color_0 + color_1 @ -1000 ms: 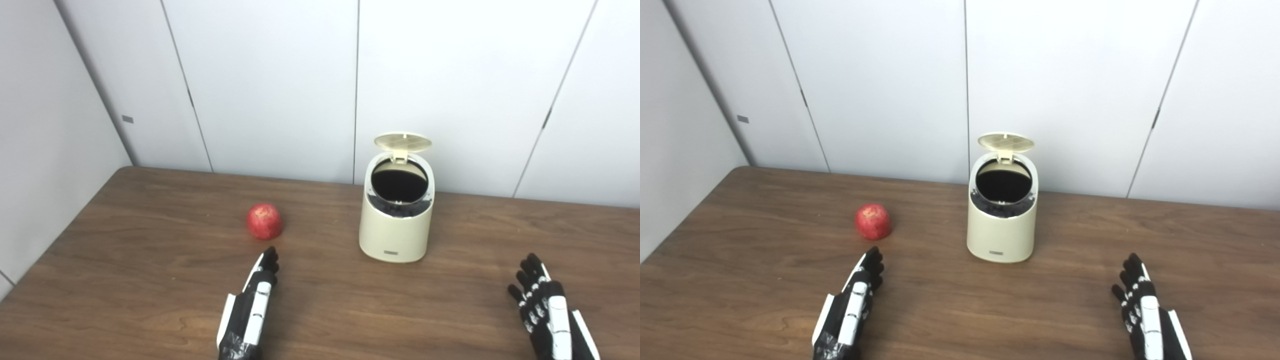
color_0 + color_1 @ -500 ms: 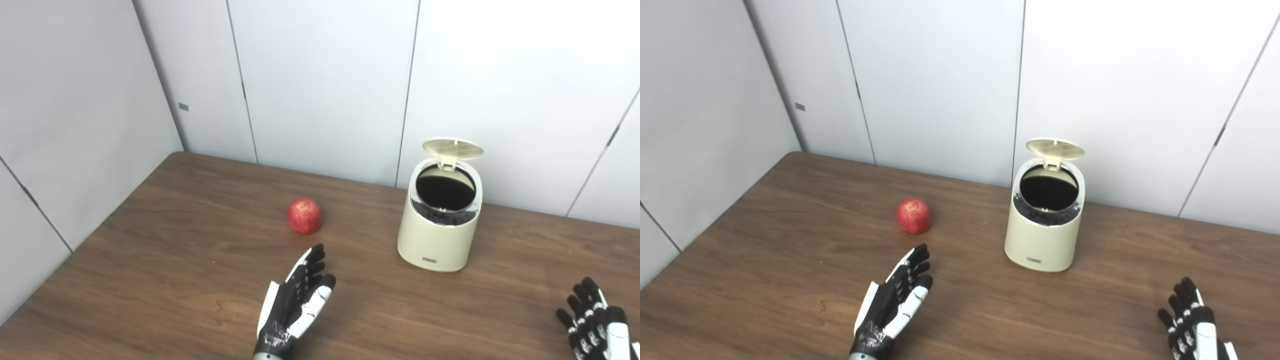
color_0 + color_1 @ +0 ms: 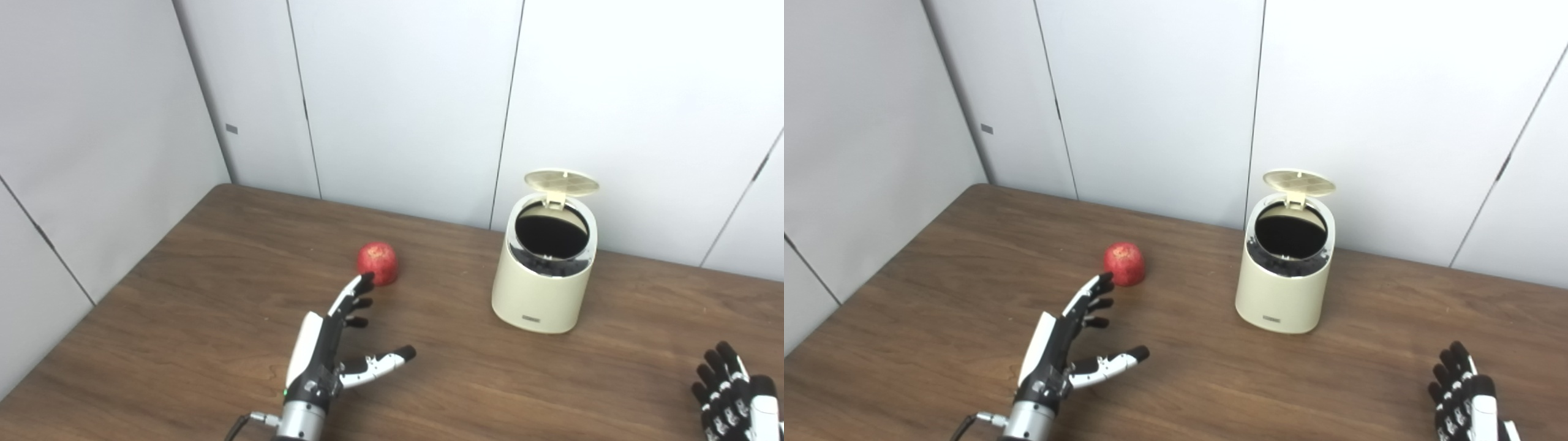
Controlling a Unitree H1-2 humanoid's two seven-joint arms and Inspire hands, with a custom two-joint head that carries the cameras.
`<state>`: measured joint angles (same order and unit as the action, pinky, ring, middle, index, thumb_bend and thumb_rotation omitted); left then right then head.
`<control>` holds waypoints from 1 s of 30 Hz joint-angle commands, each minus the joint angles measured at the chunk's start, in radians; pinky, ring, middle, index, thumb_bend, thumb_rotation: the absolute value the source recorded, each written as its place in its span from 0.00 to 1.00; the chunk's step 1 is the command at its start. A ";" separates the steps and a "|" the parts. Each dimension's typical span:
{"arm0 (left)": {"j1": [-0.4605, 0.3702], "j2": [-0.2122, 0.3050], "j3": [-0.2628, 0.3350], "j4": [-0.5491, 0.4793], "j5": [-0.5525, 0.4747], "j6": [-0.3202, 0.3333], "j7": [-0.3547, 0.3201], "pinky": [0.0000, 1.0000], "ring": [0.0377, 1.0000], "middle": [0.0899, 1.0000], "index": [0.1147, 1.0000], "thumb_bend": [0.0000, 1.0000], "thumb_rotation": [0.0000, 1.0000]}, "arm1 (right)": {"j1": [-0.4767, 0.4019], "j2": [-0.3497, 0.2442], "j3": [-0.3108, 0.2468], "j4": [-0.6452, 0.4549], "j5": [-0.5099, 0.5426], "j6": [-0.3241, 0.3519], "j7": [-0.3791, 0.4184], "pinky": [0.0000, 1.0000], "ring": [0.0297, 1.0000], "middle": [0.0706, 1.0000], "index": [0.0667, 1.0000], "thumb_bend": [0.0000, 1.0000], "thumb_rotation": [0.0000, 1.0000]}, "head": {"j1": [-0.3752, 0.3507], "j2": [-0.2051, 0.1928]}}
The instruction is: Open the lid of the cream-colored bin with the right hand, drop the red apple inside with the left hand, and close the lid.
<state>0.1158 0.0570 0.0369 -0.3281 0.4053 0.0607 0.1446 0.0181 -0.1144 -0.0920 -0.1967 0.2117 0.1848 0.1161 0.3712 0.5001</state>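
Observation:
The red apple (image 3: 378, 263) lies on the brown wooden table (image 3: 202, 306), left of the cream-colored bin (image 3: 542, 288). The bin's round lid (image 3: 561, 182) stands raised at the back, showing the dark inside. My left hand (image 3: 334, 343) is open, fingers stretched toward the apple and thumb spread to the right; its fingertips (image 3: 365, 282) are just short of the fruit. My right hand (image 3: 1464, 401) hovers open at the bottom right corner, far from the bin, partly cut off by the picture's edge.
Grey wall panels (image 3: 398, 104) close off the table's far side and left side. The bin stands near the back edge of the table.
The camera has turned left, shifting the whole scene right. My left hand has reached forward toward the apple and spread its thumb. The right hand stays low at the right.

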 commanded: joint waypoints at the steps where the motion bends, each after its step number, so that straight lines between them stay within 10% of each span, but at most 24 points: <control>1: -0.048 0.020 0.004 -0.048 0.047 0.017 -0.006 0.70 0.81 0.87 0.91 0.90 0.12 | -0.020 0.009 0.001 -0.030 0.008 -0.008 -0.006 1.00 1.00 1.00 0.99 0.61 1.00 | -0.001 -0.001; 13: -0.201 0.140 0.058 -0.066 0.178 0.202 -0.070 0.77 0.85 0.87 0.88 0.93 0.22 | -0.022 0.030 0.015 -0.068 -0.009 0.020 -0.035 1.00 1.00 1.00 1.00 0.55 1.00 | -0.012 0.000; 30: -0.457 0.306 -0.090 0.189 0.424 0.389 -0.256 0.69 0.86 0.87 0.85 0.99 0.20 | -0.033 0.033 0.020 -0.067 -0.033 0.014 -0.044 0.97 1.00 1.00 0.99 0.46 1.00 | -0.029 0.001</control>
<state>-0.2792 0.3362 -0.0591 -0.1385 0.8237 0.4385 -0.1087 0.0140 -0.0811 -0.0726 -0.2381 0.1843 0.2274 0.0750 0.3406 0.5001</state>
